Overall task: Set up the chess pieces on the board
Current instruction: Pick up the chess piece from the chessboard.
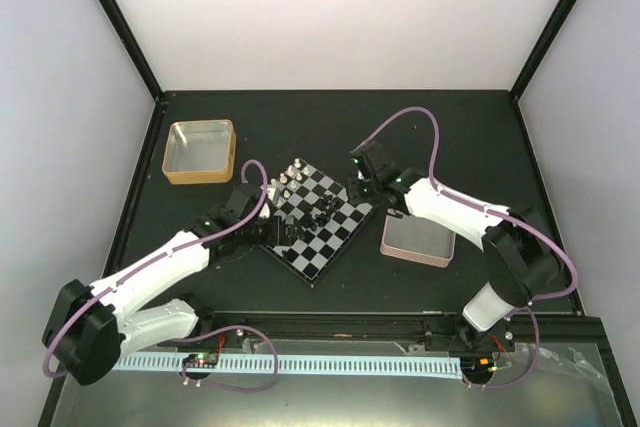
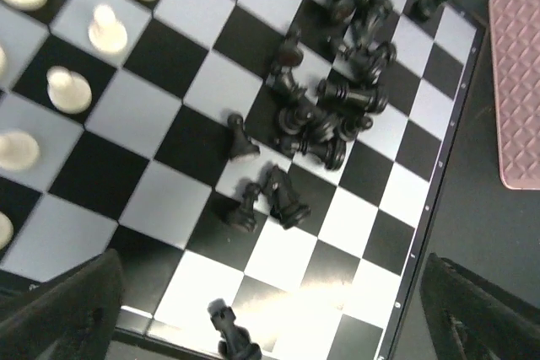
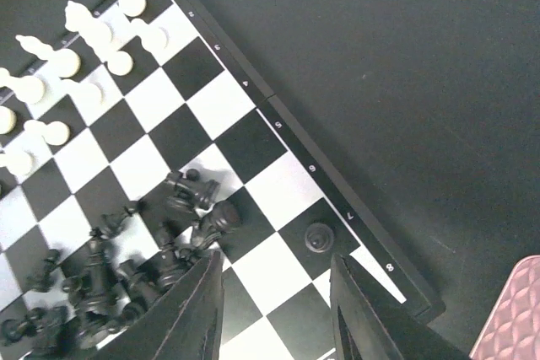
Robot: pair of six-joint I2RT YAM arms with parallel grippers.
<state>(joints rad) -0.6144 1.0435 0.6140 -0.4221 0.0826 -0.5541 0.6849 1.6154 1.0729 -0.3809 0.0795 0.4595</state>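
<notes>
Nearest the arm bases, the left hand (image 2: 268,292) hangs over the near corner of the board (image 1: 330,247). Its fingers are spread wide and grip nothing. One black piece (image 2: 229,336) sits under that gap by the rim, too blurred to say if it stands upright. The wide spread looks meant to keep that hand clear of the pieces while it waits or picks a target.

The board lies on the bench (image 1: 450,137) between the two arms, turned corner-on to them, so each hand reaches one side.

Mid-board, the black pieces (image 2: 337,107) lie in a loose heap, most of them tipped and touching one another. That side is not yet arranged.

The right hand (image 3: 274,284) points down at the edge of the heap. Its fingers are set fairly narrow and have nothing between them. Just ahead of them a black pawn (image 3: 318,238) stands alone on a dark square beside the rim. I judge this to be the start of black's row, with the hand ready to take another piece from the heap.

The white pieces (image 2: 67,88) stand upright in rows along the opposite side, and that half looks finished.

The pink tray (image 1: 417,240) rests just beside the board's right edge. The gold tray (image 1: 200,151) lies farther back on the left, apart from the board.
</notes>
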